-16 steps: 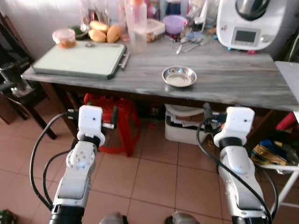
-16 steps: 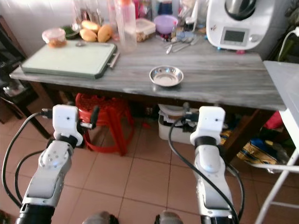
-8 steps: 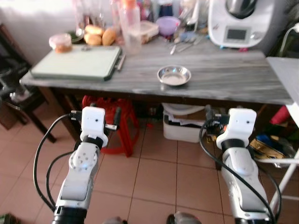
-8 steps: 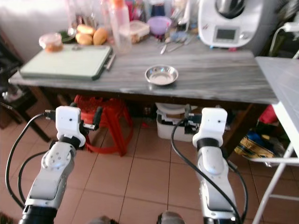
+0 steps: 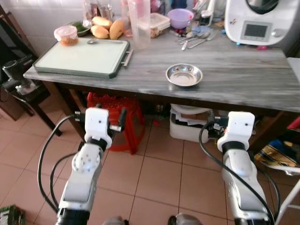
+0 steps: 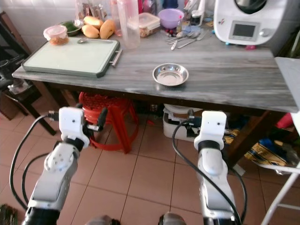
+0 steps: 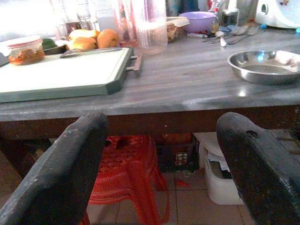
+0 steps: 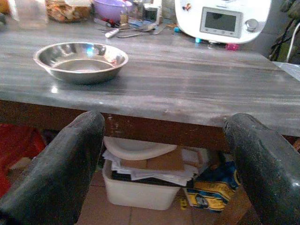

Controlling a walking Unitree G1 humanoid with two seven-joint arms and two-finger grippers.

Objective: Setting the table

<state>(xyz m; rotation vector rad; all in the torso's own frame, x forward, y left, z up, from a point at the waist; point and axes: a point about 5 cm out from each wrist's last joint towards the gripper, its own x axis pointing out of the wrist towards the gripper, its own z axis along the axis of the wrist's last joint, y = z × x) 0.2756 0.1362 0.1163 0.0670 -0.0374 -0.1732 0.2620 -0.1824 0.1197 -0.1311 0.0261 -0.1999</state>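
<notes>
Steel bowl (image 5: 184, 75) sat near the front edge of the table (image 5: 243, 79). Both the left gripper (image 7: 154, 154) and right gripper (image 8: 164, 159) hung spread wide and empty, a little above tabletop height; sinking carelessly, either could strike the edge.

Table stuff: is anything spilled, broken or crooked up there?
Nothing stands out. The round shiny metal bowl sits upright and empty on the grey wooden table, and the pale green cutting board lies flat. The spoons lie loose near the back.
</notes>
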